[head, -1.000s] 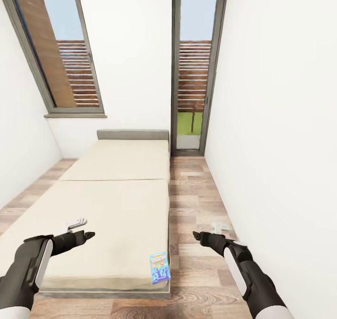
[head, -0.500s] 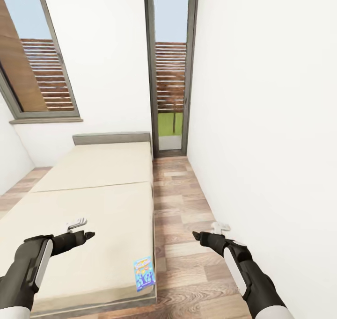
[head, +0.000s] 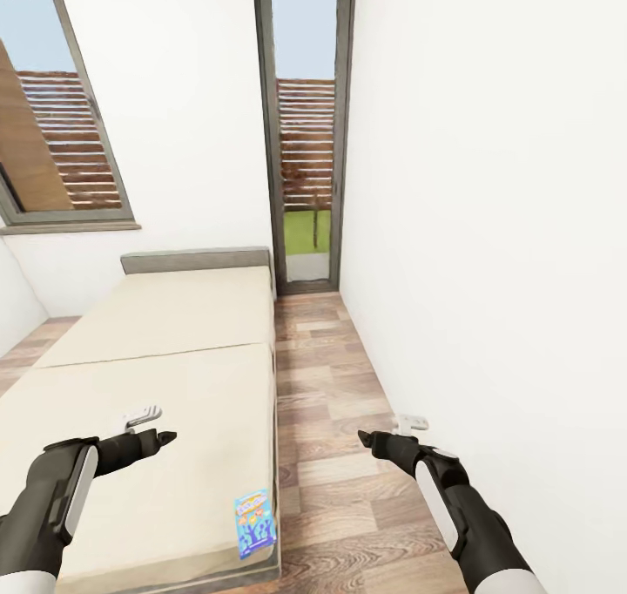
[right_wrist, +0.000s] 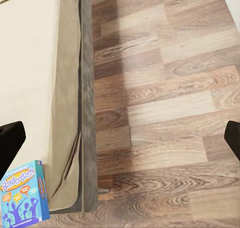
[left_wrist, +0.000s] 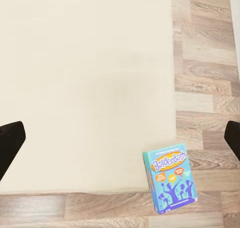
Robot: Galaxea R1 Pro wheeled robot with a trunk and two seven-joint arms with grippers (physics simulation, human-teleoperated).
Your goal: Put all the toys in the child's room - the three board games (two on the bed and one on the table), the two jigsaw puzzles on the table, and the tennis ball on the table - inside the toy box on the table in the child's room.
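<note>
Nearest, we log our left gripper (head: 165, 438) and right gripper (head: 367, 440), both empty with fingers spread wide. The bed (head: 148, 376) is our landmark: a blue board game (head: 254, 524) lies flat at its near corner, right at the mattress edge, so we judge collection not yet begun here. Beside the bed, a plank-floor aisle (head: 331, 420) runs between it and the white wall (head: 488, 228), leaving open passage toward the glass door (head: 303, 158) beyond its headboard.

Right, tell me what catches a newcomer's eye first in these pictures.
The bright blue board game, lying at the near corner of the plain beige bed, right at its edge beside the wood floor. Next, the tall glass door at the far end, with slats and grass outside. Both black pincers, left and right, hang open and empty.
</note>
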